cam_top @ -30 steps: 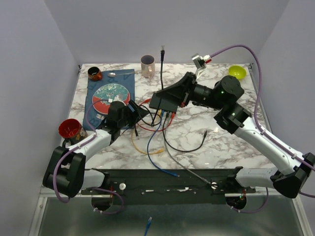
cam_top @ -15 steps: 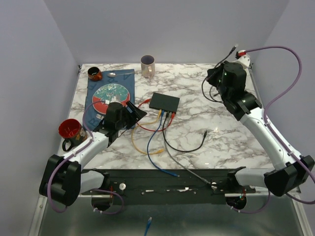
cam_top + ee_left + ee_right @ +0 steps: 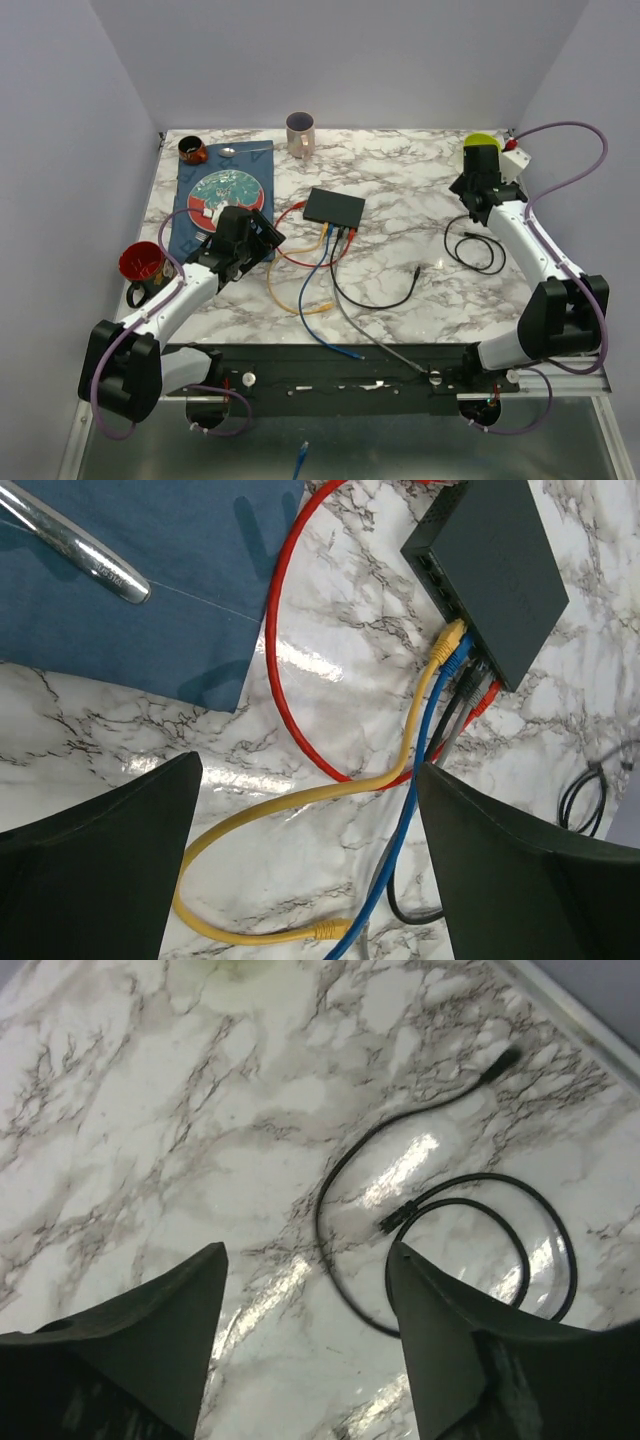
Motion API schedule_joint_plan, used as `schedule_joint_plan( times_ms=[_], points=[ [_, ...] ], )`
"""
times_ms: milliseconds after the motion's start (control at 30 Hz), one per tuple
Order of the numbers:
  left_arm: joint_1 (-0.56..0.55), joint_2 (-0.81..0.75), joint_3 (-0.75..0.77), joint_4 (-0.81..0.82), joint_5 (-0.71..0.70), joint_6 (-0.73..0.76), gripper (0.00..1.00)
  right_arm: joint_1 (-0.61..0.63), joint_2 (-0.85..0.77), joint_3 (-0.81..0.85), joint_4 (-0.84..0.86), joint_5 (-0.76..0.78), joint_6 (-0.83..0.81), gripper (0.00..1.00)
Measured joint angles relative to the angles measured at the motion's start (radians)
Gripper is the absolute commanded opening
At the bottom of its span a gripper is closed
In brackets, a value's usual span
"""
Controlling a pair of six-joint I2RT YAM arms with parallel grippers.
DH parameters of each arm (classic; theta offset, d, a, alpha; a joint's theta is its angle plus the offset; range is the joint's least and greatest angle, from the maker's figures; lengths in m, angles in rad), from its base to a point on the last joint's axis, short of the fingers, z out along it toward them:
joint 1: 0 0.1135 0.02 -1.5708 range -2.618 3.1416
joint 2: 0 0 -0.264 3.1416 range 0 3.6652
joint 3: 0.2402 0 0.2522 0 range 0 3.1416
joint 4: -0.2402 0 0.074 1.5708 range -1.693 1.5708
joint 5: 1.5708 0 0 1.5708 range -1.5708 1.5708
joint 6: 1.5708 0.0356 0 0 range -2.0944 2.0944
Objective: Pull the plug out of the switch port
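Note:
The black switch [image 3: 335,207] [image 3: 495,570] lies flat at mid-table. Yellow [image 3: 450,640], blue [image 3: 462,652], black and red [image 3: 488,695] plugs sit in the sockets of its near edge. A loose black cable [image 3: 476,246] [image 3: 440,1200] lies coiled on the marble at the right, both its plug ends free. My right gripper [image 3: 476,203] [image 3: 305,1250] hangs open just above that cable, holding nothing. My left gripper [image 3: 266,238] [image 3: 308,770] stands wide open to the left of the switch, over the yellow and blue cable loops, and is empty.
A blue cloth [image 3: 195,215] with a patterned plate [image 3: 230,192] and a spoon [image 3: 75,545] lies at left. A beige mug [image 3: 300,133], a brown cup [image 3: 193,150], a red mug [image 3: 142,262] and a yellow-green bowl [image 3: 482,142] ring the table. Another black cable [image 3: 385,298] trails toward the front.
My right arm swung from the switch to the far right carrying the black cable, then opened; the cable now lies on the table. The left gripper drew back and opened wider.

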Motion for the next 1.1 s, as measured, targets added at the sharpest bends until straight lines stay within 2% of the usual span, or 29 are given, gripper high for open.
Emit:
schedule_joint_plan(
  times_ms=[133,233,300,367,433,567,600,667,700,1033,1100],
  points=[
    [0.000,0.002,0.032,-0.008,-0.006,0.016,0.99,0.027,-0.026,-0.044,0.062,-0.112,-0.020,0.91],
    [0.000,0.007,0.036,-0.006,-0.006,0.023,0.99,0.097,-0.033,-0.047,0.144,-0.214,-0.051,0.88],
    [0.000,0.017,0.036,0.003,-0.006,0.023,0.99,0.169,-0.020,-0.037,0.196,-0.288,-0.079,0.79],
    [0.000,0.026,0.036,0.019,-0.005,0.021,0.98,0.229,0.019,-0.009,0.246,-0.363,-0.093,0.74],
    [0.000,0.038,0.030,0.073,0.018,0.015,0.95,0.268,0.074,0.015,0.305,-0.475,-0.082,0.63],
    [-0.005,0.097,0.023,0.196,0.094,0.013,0.89,0.274,0.209,0.041,0.388,-0.676,-0.056,0.39],
    [-0.007,0.121,0.030,0.215,0.109,0.016,0.87,0.275,0.245,0.049,0.396,-0.710,-0.051,0.28],
    [-0.013,0.198,0.056,0.245,0.142,0.026,0.82,0.277,0.306,0.064,0.404,-0.766,-0.051,0.22],
    [-0.013,0.225,0.070,0.253,0.151,0.029,0.80,0.277,0.333,0.072,0.407,-0.791,-0.049,0.14],
    [-0.045,0.495,0.172,0.383,0.228,0.038,0.75,0.283,0.474,0.160,0.430,-0.946,-0.042,0.11],
    [-0.053,0.544,0.211,0.401,0.244,0.041,0.70,0.283,0.492,0.182,0.441,-0.965,-0.042,0.10]
  ],
)
